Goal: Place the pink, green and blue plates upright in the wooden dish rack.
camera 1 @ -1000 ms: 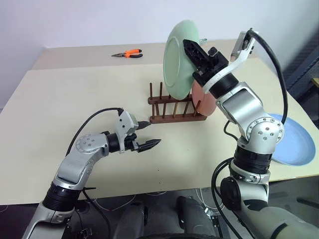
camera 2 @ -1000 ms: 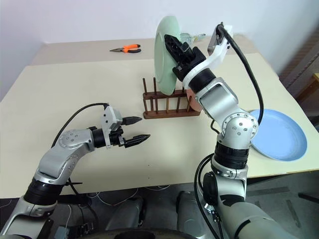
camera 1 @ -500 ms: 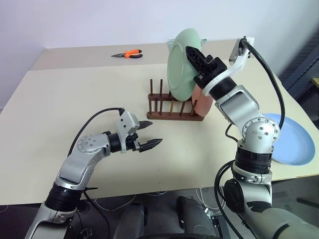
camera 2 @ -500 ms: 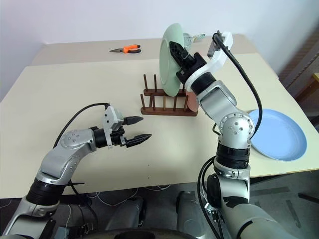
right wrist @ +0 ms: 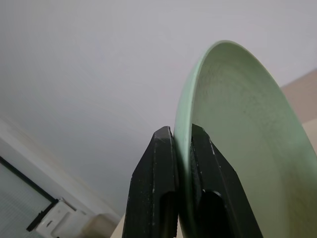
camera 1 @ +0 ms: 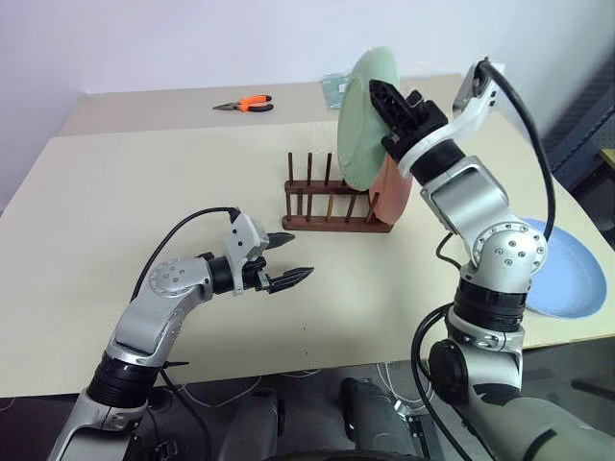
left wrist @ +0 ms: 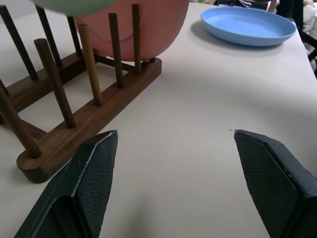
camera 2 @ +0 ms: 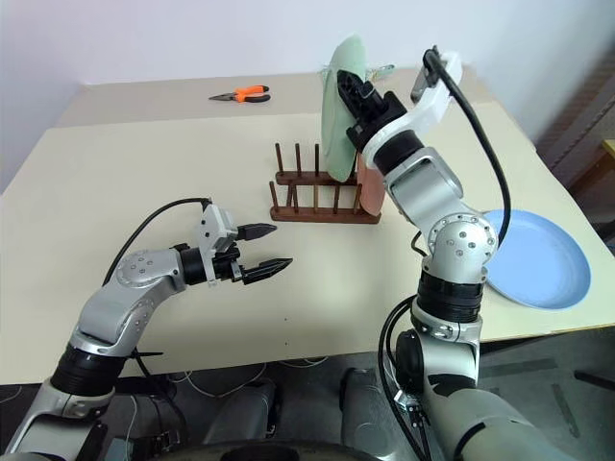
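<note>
Left eye view: I see the wooden dish rack (camera 1: 332, 206), dark brown rails with thin round pegs, holding the pink plate (camera 1: 392, 192) upright at its right end. My right gripper (camera 1: 392, 108) is clamped tight on the rim of the green plate (camera 1: 360, 120), matte and shallow, held on edge above the rack just beside the pink one. Blue plate (camera 1: 567, 279) lies flat near the table (camera 1: 125, 211) edge, well apart. Left gripper (camera 1: 285, 260) hangs wide apart, holding nothing, near the rack. Orange-handled pliers (camera 1: 244, 103) lie far back.
</note>
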